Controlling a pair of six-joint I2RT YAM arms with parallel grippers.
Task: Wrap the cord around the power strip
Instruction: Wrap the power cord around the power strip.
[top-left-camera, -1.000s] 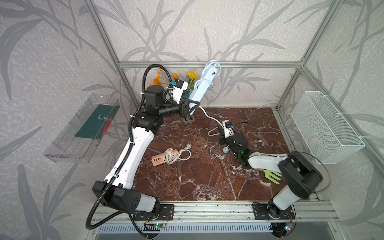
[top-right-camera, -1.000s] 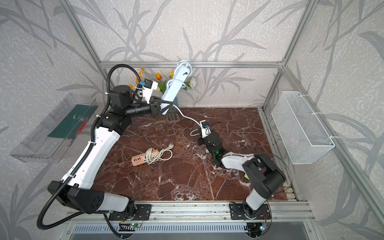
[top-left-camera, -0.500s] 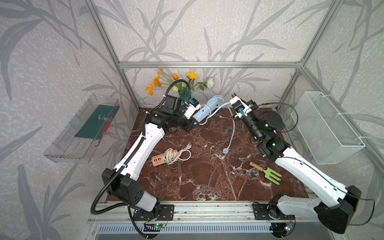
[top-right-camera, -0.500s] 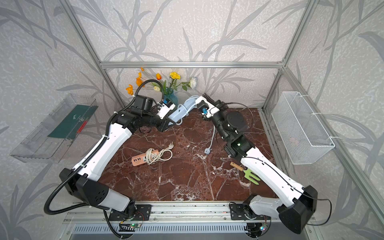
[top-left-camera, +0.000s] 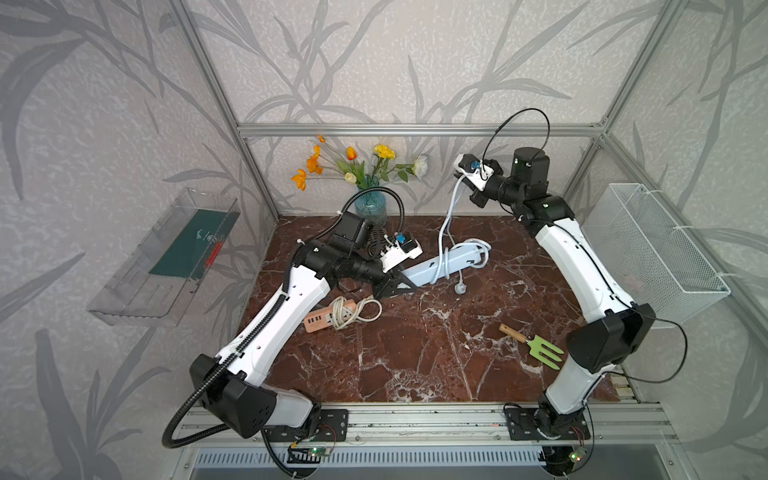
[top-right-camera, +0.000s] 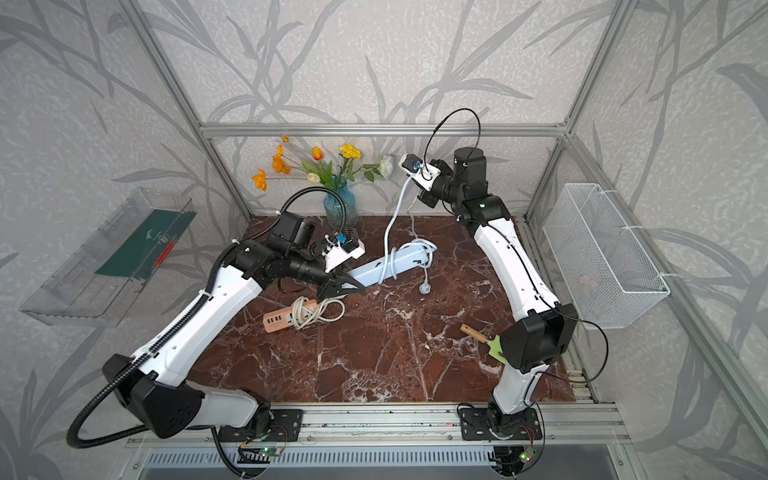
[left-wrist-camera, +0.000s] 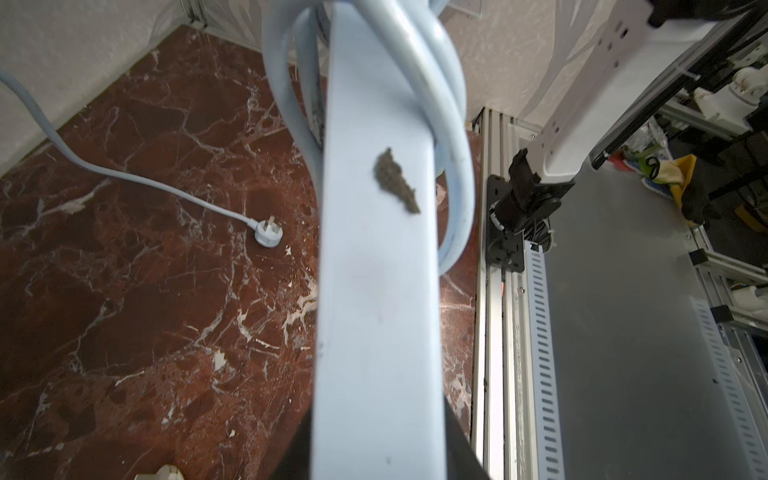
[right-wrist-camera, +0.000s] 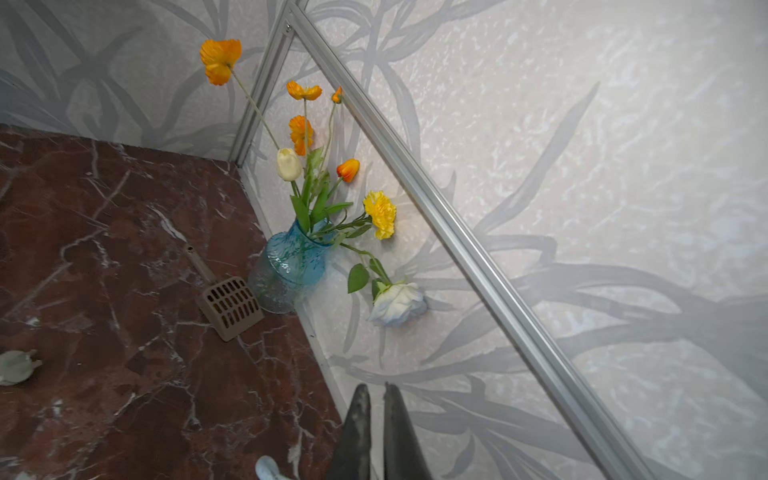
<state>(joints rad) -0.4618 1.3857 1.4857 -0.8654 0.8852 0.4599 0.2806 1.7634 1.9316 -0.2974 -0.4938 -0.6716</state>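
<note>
Nearest, a green hand fork (top-left-camera: 536, 347) lies on the marble table (top-left-camera: 415, 365), and a peach power strip (top-left-camera: 318, 321) with a white lead (top-left-camera: 353, 309) bundled on it sits left of centre in both top views. Further in, the left gripper (top-left-camera: 405, 280) clamps one end of the pale blue power strip (left-wrist-camera: 374, 311), which reaches toward the table's middle. Its cord (top-left-camera: 446, 216) loops around the far end, and the plug (left-wrist-camera: 268, 232) rests on the marble nearby. One strand climbs to the right gripper (right-wrist-camera: 375, 388), raised by the back wall with its fingers closed together. Whether they pinch the cord or it hangs over them, I cannot tell.
</note>
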